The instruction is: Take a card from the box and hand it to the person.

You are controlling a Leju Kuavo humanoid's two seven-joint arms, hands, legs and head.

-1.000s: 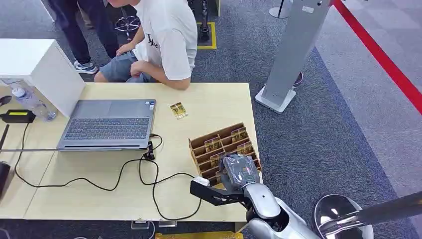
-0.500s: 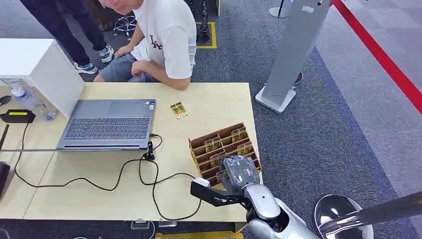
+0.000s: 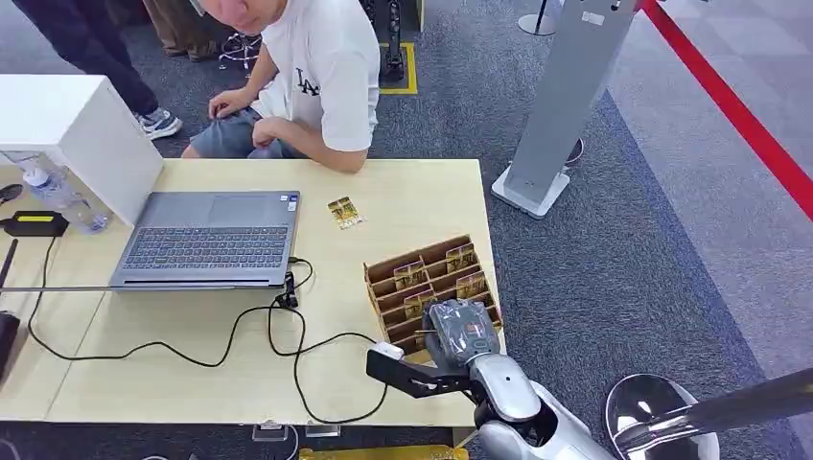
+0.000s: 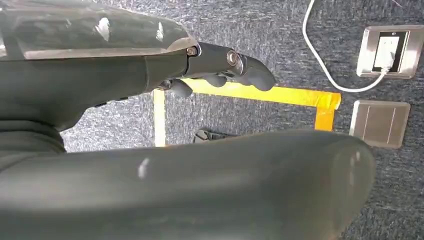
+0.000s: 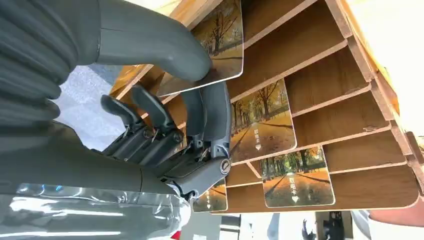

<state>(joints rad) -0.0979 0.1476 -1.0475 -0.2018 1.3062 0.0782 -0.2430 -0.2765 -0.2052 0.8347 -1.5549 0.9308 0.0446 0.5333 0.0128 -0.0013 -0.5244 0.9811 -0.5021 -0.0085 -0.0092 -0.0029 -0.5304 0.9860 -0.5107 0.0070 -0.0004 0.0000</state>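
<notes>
One card (image 5: 220, 45) is pinched between the thumb and dark fingers (image 5: 210, 120) of the right hand (image 3: 462, 331), low and right of centre in the head view, over the near end of the slotted wooden card box (image 3: 431, 287) on the table (image 3: 192, 374). In the right wrist view the card sits partly out of its slot, so I'd judge the pick is underway, the card not yet free. Next it needs lifting clear of the dividers, then carrying toward the seated person (image 3: 316, 77) at the top of the frame. The left hand (image 4: 220, 75) hangs over the carpet holding nothing, its fingers loosely curled. The cards show an autumn avenue with small print I can't read; the person's white shirt carries an "LA" mark; a loose card (image 3: 343, 212) lies near the laptop (image 3: 211, 238)
</notes>
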